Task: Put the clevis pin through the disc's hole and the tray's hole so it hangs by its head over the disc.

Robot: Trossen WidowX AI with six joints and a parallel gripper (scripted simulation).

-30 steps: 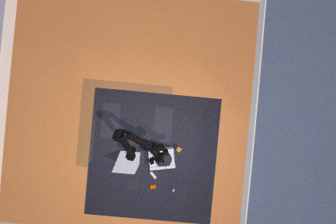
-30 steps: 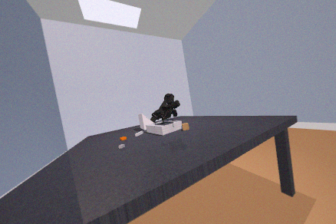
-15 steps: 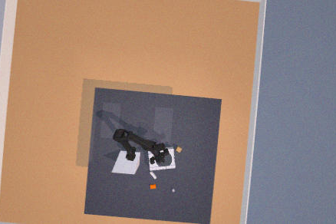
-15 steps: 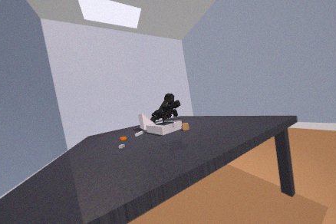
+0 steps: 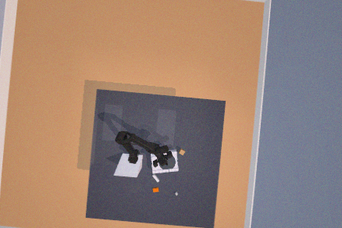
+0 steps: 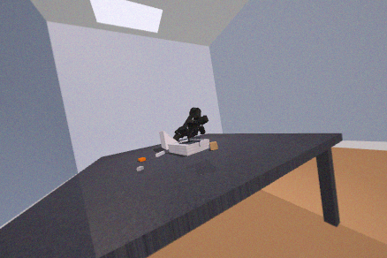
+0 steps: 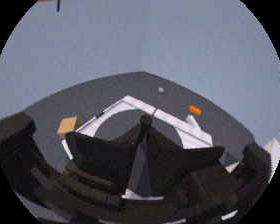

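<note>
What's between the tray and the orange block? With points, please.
A small white bar (image 5: 155,178) (image 6: 160,154) (image 7: 192,123) lies between the tray (image 5: 165,171) (image 6: 178,148) (image 7: 179,125) and the orange block (image 5: 155,190) (image 6: 141,159) (image 7: 195,110); the top view shows it best, nearer the tray.

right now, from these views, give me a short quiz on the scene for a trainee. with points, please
1. True or false: the hand (image 5: 162,159) (image 6: 189,134) (image 7: 143,127) is open wide.
2. Which is nearer the tray (image 5: 165,171) (image 6: 187,149) (image 7: 191,131): (a) the tan block (image 5: 182,152) (image 6: 214,146) (image 7: 69,127) or (b) the orange block (image 5: 155,190) (image 6: 141,159) (image 7: 194,110)?
3. Fill in: the disc (image 5: 170,162) (image 7: 108,125) lies ___ the tray's rim.

Key: 1 false; 2 a; 3 inside
</note>
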